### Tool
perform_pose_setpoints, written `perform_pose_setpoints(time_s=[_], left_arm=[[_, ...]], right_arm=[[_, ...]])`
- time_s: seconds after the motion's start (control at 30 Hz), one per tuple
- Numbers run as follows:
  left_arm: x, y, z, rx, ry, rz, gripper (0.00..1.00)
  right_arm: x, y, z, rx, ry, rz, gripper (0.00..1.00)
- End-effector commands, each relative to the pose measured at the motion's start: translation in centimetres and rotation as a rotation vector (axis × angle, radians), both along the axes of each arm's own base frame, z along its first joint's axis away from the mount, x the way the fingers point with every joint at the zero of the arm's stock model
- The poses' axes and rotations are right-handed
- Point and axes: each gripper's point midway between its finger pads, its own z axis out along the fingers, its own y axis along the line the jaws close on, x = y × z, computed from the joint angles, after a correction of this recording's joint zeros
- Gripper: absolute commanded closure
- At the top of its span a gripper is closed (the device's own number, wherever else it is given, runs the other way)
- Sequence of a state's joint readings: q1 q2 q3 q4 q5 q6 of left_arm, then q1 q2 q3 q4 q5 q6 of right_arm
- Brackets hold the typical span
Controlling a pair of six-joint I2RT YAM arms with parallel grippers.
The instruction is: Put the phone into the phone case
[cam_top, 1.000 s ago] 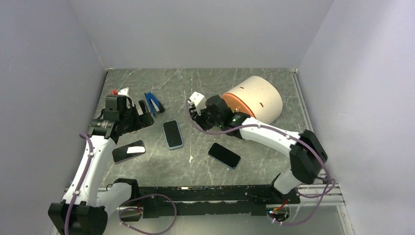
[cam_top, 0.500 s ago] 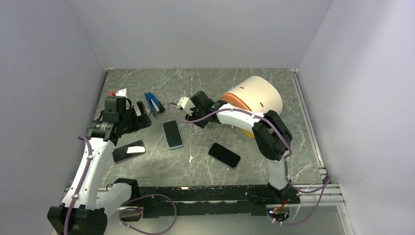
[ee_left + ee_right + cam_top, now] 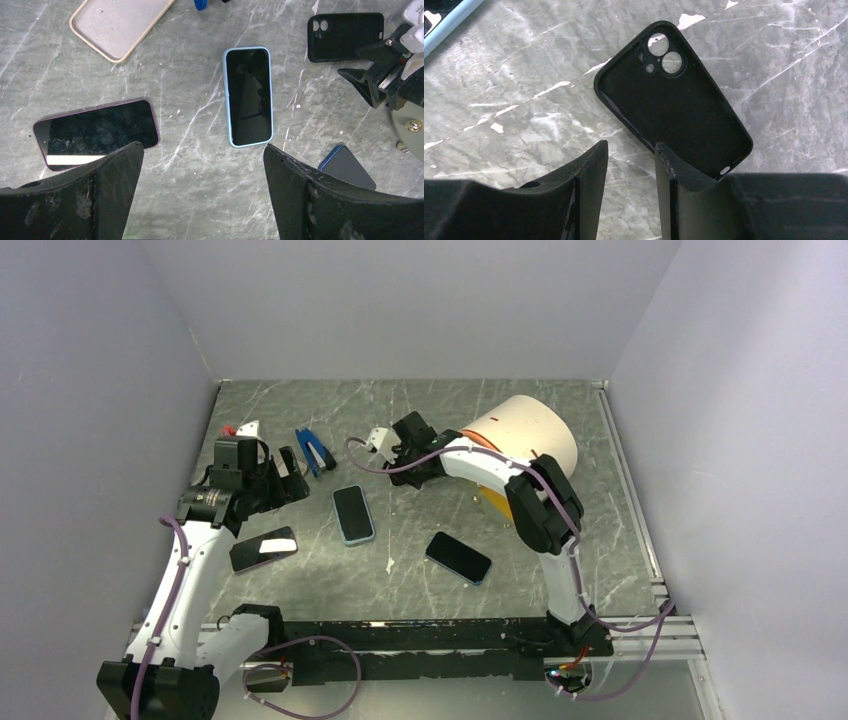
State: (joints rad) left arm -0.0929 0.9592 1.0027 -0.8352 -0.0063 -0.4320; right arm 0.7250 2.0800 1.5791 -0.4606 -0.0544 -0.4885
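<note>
**Both hands empty over the worktop (image 3: 420,410), phone and phone case lying apart**

Top view: the left hand (image 3: 288,468) sits at ten o'clock from the blue-edged phone (image 3: 353,513), and the right hand (image 3: 400,462) at one o'clock. Left wrist view: the left hand's jaws gape wide around nothing, and the black phone case (image 3: 345,36) lies at two o'clock from the phone. Right wrist view: the right hand stands partly open, gripping nothing, with one finger (image 3: 674,170) overlapping the phone case's edge.
</note>
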Motion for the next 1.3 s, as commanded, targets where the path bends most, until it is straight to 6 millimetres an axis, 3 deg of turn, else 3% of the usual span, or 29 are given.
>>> perform_pose_setpoints(time_s=[0.0,0.27,0.5,0.63,0.77,0.93,1.27], left_arm=[[0.6,0.0,1.4,-0.001,-0.052,0.005,0.06],[0.6,-0.1,1.5,-0.004,-0.056,0.0,0.06],[0.6,-0.1,1.6,-0.004,-0.062,0.0,0.07],[0.6,-0.2,1.5,-0.01,-0.056,-0.007,0.07],[0.6,-0.2,1.5,-0.01,-0.056,-0.009,0.06],[0.5,-0.2,1.7,-0.012,-0.061,-0.008,0.06],[0.4,-0.2,1.8,-0.012,-0.06,-0.007,0.06]], right_arm=[[0.5,0.7,0.1,0.01,0.006,0.038,0.57],[1.3,1.4,-0.6,0.011,0.003,0.03,0.58],[1.3,1.6,-2.5,-0.013,0.042,0.047,0.59],[1.5,1.8,-2.5,-0.011,0.037,0.041,0.69],[1.6,2.3,-2.0,0.028,0.029,0.041,0.86],[1.0,4.2,-0.6,0.139,0.063,0.018,1.0],[0.9,8.0,5.6,0.45,0.068,-0.21,1.0]])
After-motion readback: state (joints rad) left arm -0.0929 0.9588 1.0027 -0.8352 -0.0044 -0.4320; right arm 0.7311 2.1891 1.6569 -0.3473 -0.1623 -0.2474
